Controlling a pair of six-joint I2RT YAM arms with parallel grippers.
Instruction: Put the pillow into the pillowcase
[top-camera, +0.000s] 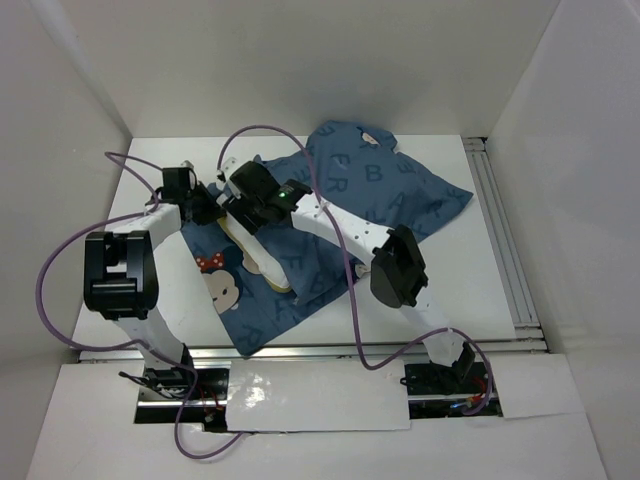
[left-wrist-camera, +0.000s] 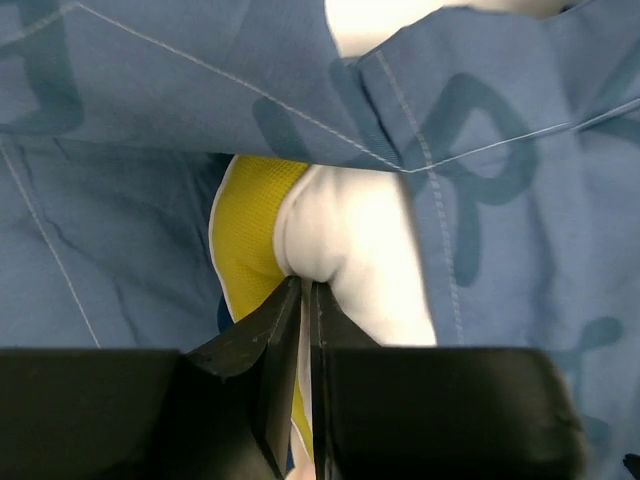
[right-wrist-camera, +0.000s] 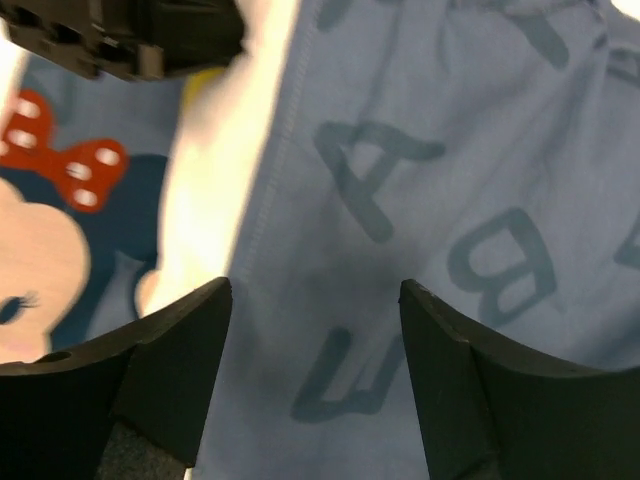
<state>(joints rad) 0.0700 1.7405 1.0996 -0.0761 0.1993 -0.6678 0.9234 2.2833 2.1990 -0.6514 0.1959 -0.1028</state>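
The blue letter-printed pillowcase (top-camera: 400, 185) lies rumpled across the table, with a mouse face and red bow (top-camera: 215, 280) at its near-left part. A cream strip of the pillow (top-camera: 258, 260) shows at the case's opening; the rest is hidden under fabric. My left gripper (top-camera: 213, 207) is shut on the pillow (left-wrist-camera: 360, 250), pinching its white and yellow edge between the fingertips (left-wrist-camera: 305, 285), and pillowcase (left-wrist-camera: 500, 200) fabric drapes around it. My right gripper (top-camera: 243, 212) hovers open (right-wrist-camera: 315, 290) just above the pillowcase (right-wrist-camera: 400, 200), holding nothing, beside the pillow's strip (right-wrist-camera: 220, 180).
White walls enclose the table on three sides. An aluminium rail (top-camera: 505, 240) runs along the right edge. Purple cables (top-camera: 350, 290) loop over both arms. The left gripper's black body (right-wrist-camera: 150, 40) sits close at the top left of the right wrist view.
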